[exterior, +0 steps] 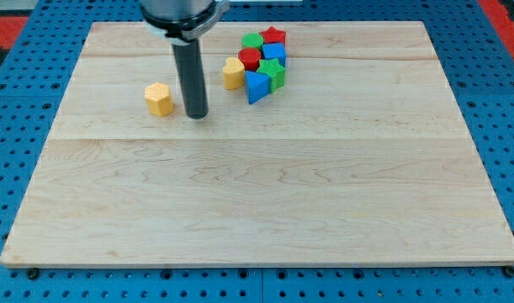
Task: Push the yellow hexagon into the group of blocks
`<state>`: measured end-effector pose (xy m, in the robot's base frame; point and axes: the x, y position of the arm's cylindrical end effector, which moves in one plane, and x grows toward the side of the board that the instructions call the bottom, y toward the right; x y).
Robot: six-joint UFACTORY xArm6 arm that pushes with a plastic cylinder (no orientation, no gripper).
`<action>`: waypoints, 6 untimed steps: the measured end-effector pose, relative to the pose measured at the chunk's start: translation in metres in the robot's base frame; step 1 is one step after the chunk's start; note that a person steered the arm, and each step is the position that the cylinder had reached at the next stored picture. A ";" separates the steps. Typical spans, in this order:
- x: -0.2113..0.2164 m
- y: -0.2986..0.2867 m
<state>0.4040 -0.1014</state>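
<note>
The yellow hexagon (159, 98) lies alone on the wooden board (257, 194), in the upper left part of the view. My tip (197, 114) rests on the board just to the right of it, a small gap apart. Further right is the group of blocks: a yellow heart-shaped block (233, 73), a blue triangle (256, 86), a red cylinder (250, 58), a green cylinder (253, 41), a red star (273, 37), a blue block (276, 53) and a green star (273, 73). They sit packed together. My tip stands between the hexagon and the group.
The board lies on a blue perforated table (13, 151). The arm's dark body (179, 15) hangs over the board's top edge. A red area (8, 21) shows at the view's top left corner.
</note>
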 end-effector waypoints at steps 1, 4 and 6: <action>0.000 -0.056; -0.067 -0.034; -0.090 0.004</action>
<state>0.3138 -0.0979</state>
